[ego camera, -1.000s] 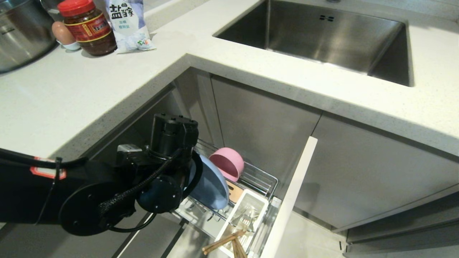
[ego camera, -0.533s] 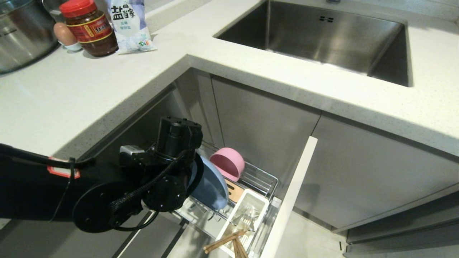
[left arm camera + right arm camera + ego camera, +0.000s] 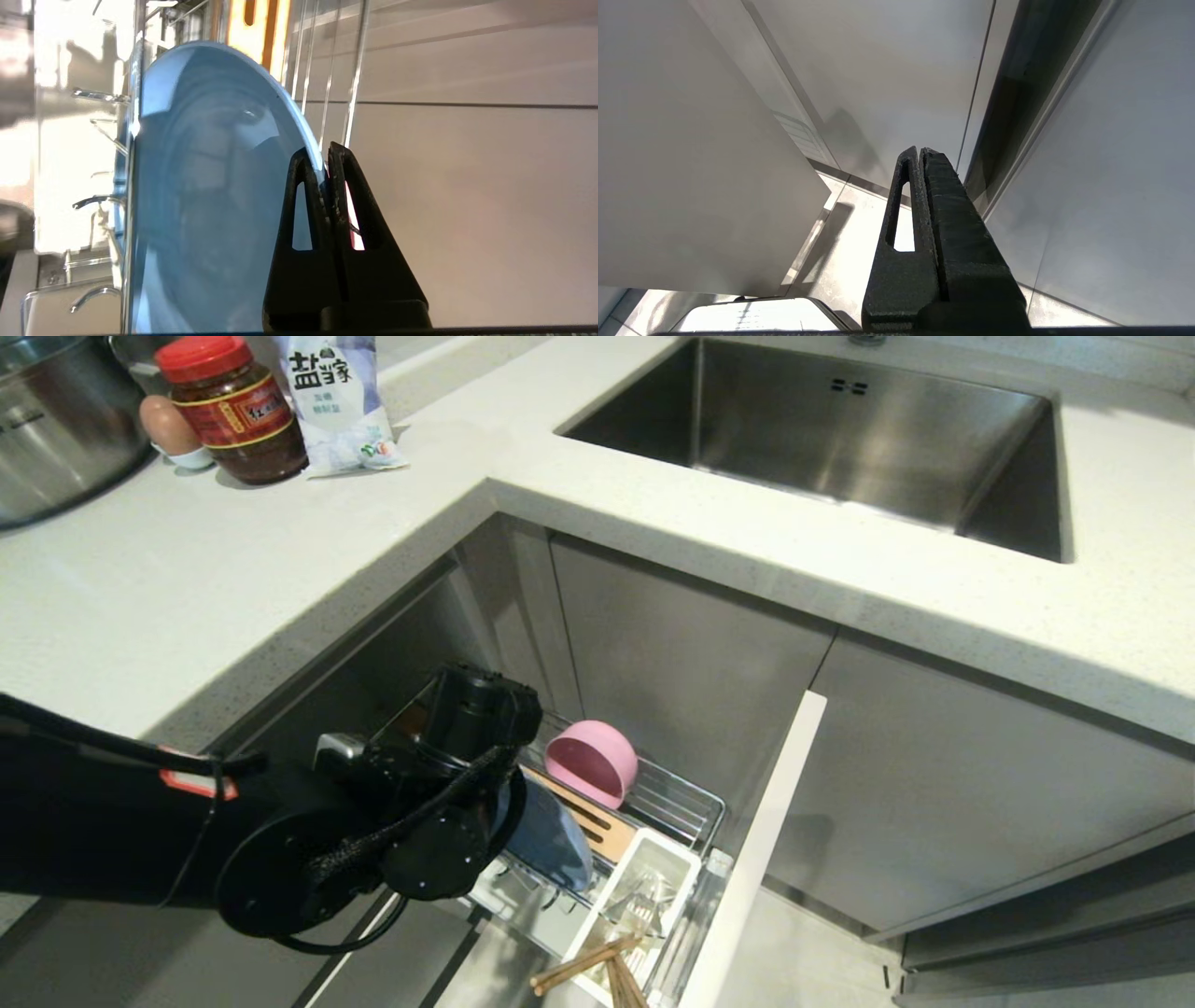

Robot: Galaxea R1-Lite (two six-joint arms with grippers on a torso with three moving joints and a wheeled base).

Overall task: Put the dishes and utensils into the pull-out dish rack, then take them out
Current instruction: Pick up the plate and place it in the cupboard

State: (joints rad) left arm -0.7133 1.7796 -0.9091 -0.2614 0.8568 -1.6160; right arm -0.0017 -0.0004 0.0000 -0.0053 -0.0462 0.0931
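So my left gripper [image 3: 325, 151] is pinched tight on the rim of the light-blue plate [image 3: 205, 186], one finger on each face, right at the plate's edge. The plate stands on edge in the pull-out dish rack [image 3: 695, 803], among the chrome prongs. The pink bowl [image 3: 591, 763] sits just behind it, and the chopsticks [image 3: 583, 968] poke out of the white caddy [image 3: 644, 859] nearby. My right gripper [image 3: 920, 151] hangs off by the cabinets, fingers pressed together, holding nothing.
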